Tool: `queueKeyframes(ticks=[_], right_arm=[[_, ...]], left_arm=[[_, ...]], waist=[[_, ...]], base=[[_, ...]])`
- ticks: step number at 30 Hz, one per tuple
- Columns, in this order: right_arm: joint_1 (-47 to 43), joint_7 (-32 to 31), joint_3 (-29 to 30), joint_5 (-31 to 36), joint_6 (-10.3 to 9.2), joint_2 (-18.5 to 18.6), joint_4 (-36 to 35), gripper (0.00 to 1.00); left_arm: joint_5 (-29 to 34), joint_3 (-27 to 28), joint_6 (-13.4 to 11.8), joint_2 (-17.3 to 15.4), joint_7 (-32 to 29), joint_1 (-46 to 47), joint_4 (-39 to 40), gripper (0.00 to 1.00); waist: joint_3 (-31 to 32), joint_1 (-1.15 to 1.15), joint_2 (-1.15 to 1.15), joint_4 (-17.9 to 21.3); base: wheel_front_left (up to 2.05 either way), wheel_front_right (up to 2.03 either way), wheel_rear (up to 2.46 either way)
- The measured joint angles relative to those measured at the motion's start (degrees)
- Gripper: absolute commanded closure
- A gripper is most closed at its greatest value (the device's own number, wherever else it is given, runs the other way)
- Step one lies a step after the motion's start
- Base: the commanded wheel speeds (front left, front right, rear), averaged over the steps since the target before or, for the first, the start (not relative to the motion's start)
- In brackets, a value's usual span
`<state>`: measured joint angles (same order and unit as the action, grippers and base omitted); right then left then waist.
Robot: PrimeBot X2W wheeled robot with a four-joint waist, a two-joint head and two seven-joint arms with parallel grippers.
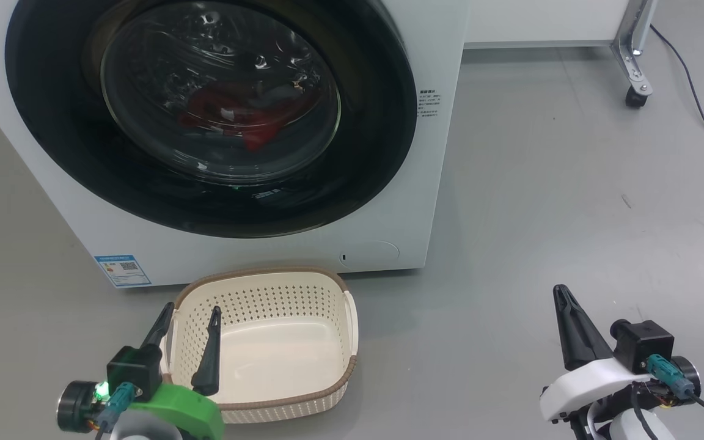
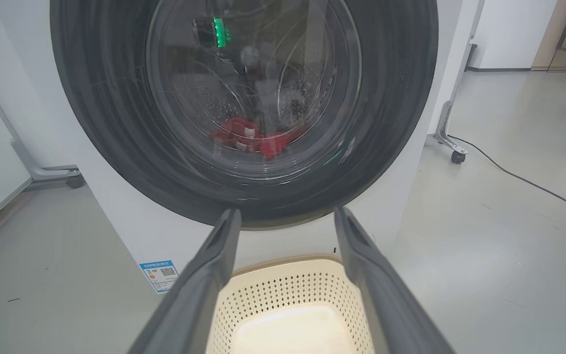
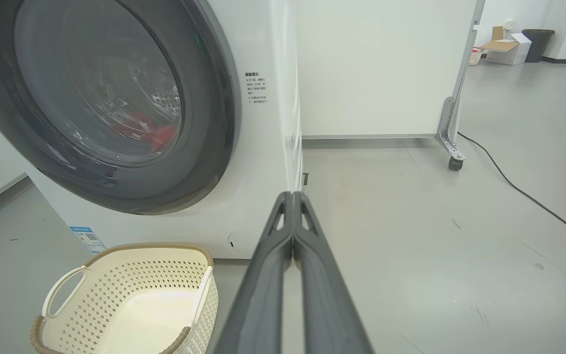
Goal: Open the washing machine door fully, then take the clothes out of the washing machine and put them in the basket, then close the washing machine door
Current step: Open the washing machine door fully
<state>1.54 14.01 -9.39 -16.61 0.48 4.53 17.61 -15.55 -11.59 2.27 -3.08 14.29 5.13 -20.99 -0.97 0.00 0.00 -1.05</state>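
Door shut on the washing machine, red clothes behind its glass. Basket stands just in front of the machine. Left hand, spread wide and empty, hangs over the basket, nearer the door. Right hand, fingers pressed together, empty, sits off the machine's right corner.

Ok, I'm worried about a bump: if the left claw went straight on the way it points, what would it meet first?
Probably the bottom of the washing machine's round glossy black door rim: the open left claw frames it, passing above the cream perforated plastic basket. Depth is unclear.
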Motion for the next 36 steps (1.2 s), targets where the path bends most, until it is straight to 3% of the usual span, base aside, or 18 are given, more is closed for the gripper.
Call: queueKeyframes(ticks=[7,18,30,36], right_arm=[[0.4,0.0,2.8,-6.0,2.13,-1.1,0.0,1.0],[5.4,-0.2,9.3,-27.5,5.52,-2.3,0.9,1.0],[18.5,-7.9,13.8,-54.6,6.0,-2.0,1.3,1.0],[25.8,-12.3,15.4,-61.9,6.0,-1.8,1.9,1.0]], left_arm=[[0.1,0.0,0.1,0.1,0.0,0.8,0.5,0.0],[0.6,0.0,0.5,0.3,0.1,3.4,2.4,0.0],[1.0,-0.8,1.1,0.6,0.2,8.8,4.3,0.0],[1.0,-0.8,1.1,0.7,0.2,11.4,5.2,0.0]], waist=[[-1.6,0.0,0.0,-0.1],[-5.8,0.0,0.0,-0.5],[-12.3,0.0,0.0,-1.4],[-15.6,0.0,0.0,-2.4]], base=[[0.0,0.0,0.0],[0.0,0.0,0.0],[0.0,0.0,0.0],[0.0,0.0,0.0]])
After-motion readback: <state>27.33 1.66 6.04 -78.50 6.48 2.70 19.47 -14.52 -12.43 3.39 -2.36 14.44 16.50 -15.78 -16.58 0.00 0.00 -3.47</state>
